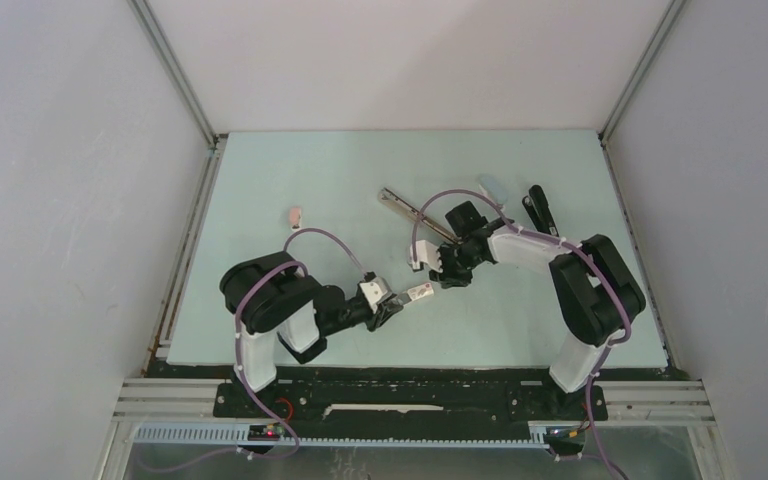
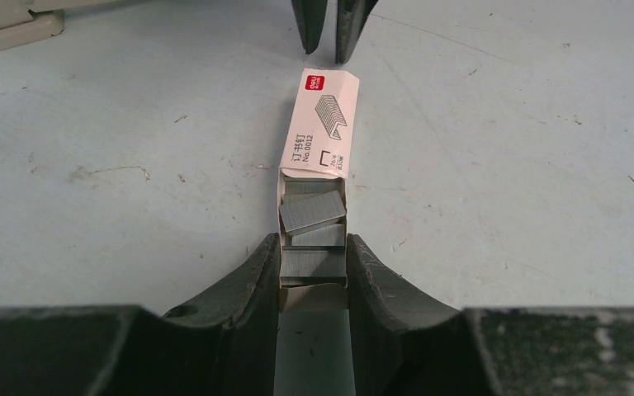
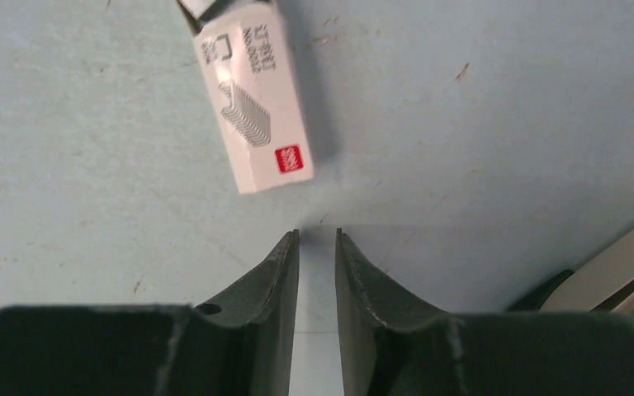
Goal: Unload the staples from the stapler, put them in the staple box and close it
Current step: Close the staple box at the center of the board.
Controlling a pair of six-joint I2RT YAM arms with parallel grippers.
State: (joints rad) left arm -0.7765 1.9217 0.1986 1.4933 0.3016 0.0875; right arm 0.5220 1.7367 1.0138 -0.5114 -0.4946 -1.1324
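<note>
My left gripper [image 2: 314, 249] is shut on the near end of a small white-and-pink staple box [image 2: 320, 115] that lies open on the table. Silver-grey staples [image 2: 313, 210] lie as strips inside it. In the top view the left gripper [image 1: 405, 298] holds the box [image 1: 421, 292] at mid-table. My right gripper [image 3: 317, 235] is narrowly open and empty, its tips just short of the box's far end [image 3: 256, 107]. It also shows in the top view [image 1: 443, 274]. The long silver stapler [image 1: 412, 211] lies behind the right gripper, untouched.
A black stapler [image 1: 539, 209] and a light-blue stapler [image 1: 492, 186] lie at the back right. A small pink-white piece [image 1: 296, 215] lies at the left. A cream-white part [image 3: 627, 268] sits close beside the right gripper. Walls enclose the green mat [image 1: 260, 180].
</note>
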